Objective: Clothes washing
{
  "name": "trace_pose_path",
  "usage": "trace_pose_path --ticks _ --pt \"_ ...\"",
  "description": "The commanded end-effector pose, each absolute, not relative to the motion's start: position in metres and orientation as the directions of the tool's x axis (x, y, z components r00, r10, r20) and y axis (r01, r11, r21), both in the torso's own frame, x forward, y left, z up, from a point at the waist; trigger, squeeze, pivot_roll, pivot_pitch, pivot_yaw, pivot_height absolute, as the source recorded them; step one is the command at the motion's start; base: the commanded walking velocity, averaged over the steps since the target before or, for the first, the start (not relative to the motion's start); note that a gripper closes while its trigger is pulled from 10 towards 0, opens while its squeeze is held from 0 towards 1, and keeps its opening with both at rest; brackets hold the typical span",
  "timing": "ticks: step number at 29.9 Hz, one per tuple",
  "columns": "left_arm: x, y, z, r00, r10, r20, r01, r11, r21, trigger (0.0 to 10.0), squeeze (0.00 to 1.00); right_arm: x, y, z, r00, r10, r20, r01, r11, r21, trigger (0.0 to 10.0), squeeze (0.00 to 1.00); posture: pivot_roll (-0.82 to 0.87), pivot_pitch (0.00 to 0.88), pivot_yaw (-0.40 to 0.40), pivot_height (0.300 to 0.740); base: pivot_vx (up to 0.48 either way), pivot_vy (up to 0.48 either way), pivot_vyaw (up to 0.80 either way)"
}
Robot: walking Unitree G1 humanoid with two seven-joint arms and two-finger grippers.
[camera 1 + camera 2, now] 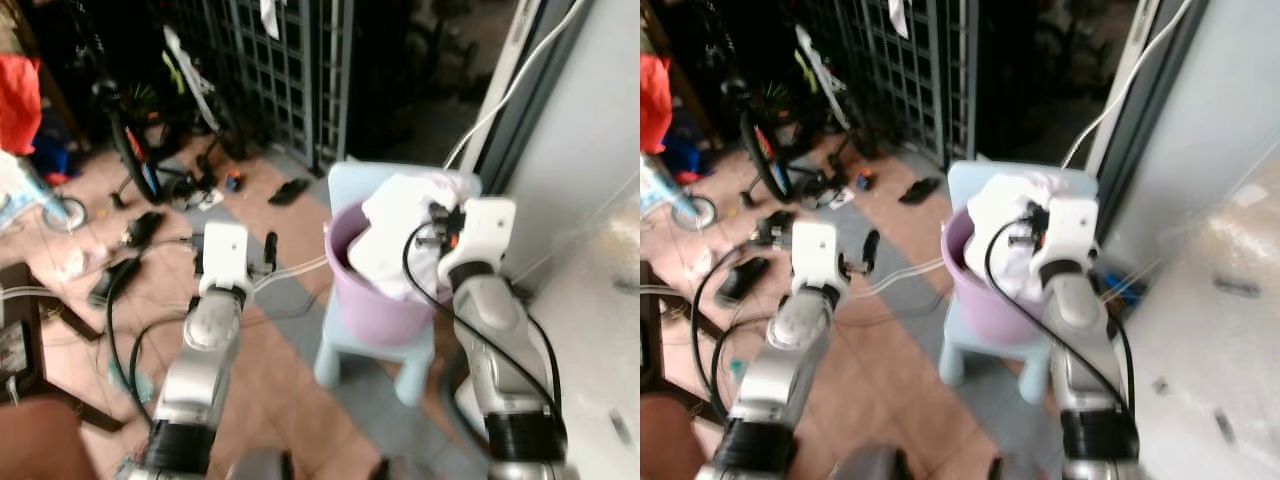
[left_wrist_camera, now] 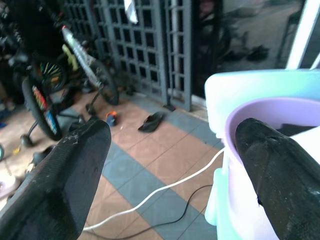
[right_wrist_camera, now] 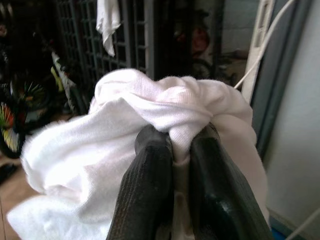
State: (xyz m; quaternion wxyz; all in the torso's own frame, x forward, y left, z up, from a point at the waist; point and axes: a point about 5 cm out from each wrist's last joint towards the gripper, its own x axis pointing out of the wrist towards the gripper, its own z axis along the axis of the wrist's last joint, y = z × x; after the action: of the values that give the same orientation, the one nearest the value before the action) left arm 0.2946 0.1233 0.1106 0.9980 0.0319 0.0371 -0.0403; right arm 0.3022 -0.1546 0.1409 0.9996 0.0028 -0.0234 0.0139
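A purple bucket (image 1: 365, 305) stands on a pale blue plastic stool (image 1: 345, 350). White clothes (image 1: 390, 250) bulge out of its top. My right gripper (image 3: 181, 142) is above the bucket, shut on a bunched fold of the white cloth (image 3: 165, 105), which is pinched between the two black fingers (image 3: 152, 155). My left gripper (image 2: 172, 135) hovers open to the left of the bucket with nothing between its fingers. The bucket's rim (image 2: 260, 107) and the stool's back (image 2: 250, 82) lie just beyond its finger (image 2: 270, 160) in the left wrist view.
A metal gate (image 1: 290, 60) and a bicycle (image 1: 135, 130) stand behind. Sandals (image 1: 290, 190), shoes and cables (image 1: 120, 330) litter the tiled floor on the left. A white hose (image 1: 300, 272) runs toward the stool. A wall (image 1: 590, 180) closes the right side.
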Motion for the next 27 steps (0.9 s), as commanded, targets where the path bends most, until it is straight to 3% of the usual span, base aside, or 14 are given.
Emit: trace_pose_path --ticks 1,7,27 --pt "0.2959 0.1227 0.118 0.995 -0.095 -0.036 0.097 0.994 0.043 10.0 0.0 0.3055 -0.1516 0.1544 0.994 0.044 0.098 -0.044 0.999 -0.001 10.0 0.0 -0.03 0.0 0.041 0.74 0.0 0.0 -0.8" --pt "0.2936 0.1216 0.1165 0.993 -0.11 -0.04 0.11 0.994 0.016 10.0 0.0 0.3064 -0.1525 0.1556 0.994 0.051 0.1 -0.05 0.999 -0.015 10.0 0.0 -0.04 0.0 0.035 0.74 0.0 0.0 -0.8" --pt "0.2937 0.123 0.1152 0.994 -0.103 -0.043 0.102 0.995 -0.017 10.0 0.0 0.308 -0.1536 0.1572 0.993 0.048 0.107 -0.045 0.999 -0.029 10.0 0.0 -0.04 0.0 0.036 0.74 0.0 -0.277 -0.8"
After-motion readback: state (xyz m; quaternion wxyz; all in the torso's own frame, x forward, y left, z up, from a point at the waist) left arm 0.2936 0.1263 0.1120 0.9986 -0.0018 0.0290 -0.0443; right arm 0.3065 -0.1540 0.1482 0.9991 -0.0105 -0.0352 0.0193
